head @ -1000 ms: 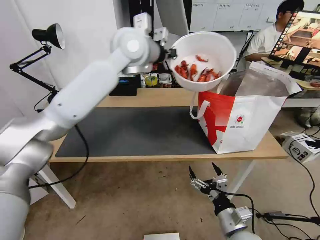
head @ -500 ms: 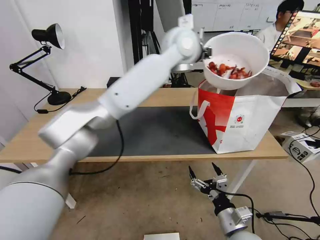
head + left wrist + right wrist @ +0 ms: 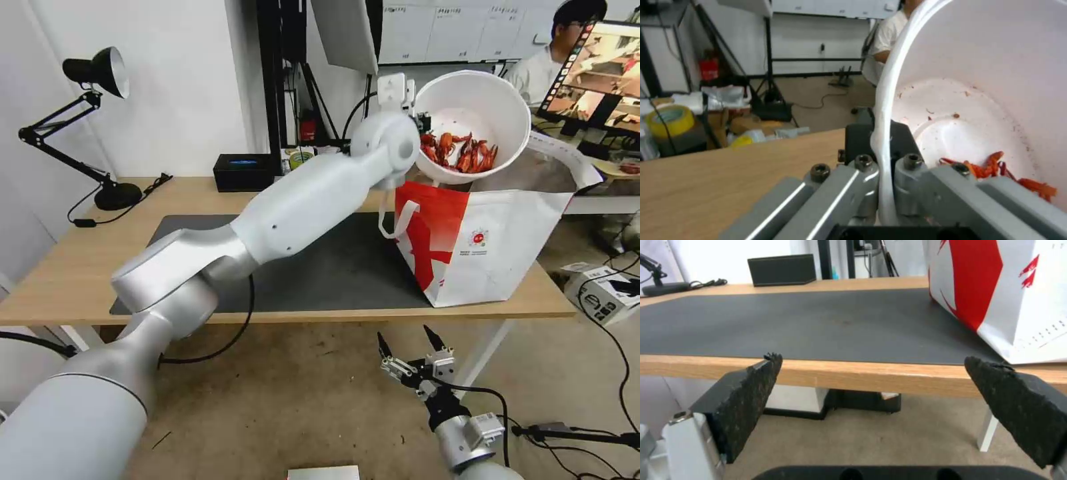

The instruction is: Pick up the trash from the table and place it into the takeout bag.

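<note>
Gripping the rim of the white round plastic bowl of red crayfish shells (image 3: 472, 127), left pincer (image 3: 882, 170) is clamped on it w/ the rim betw. its fingers. Bowl is held tilted above the open mouth of the big red-and-white foil-lined takeout bag (image 3: 490, 243), which stands on the light-wood table (image 3: 60, 280). Right pincer (image 3: 413, 343) is just in front of the table edge, fingers apart.
</note>
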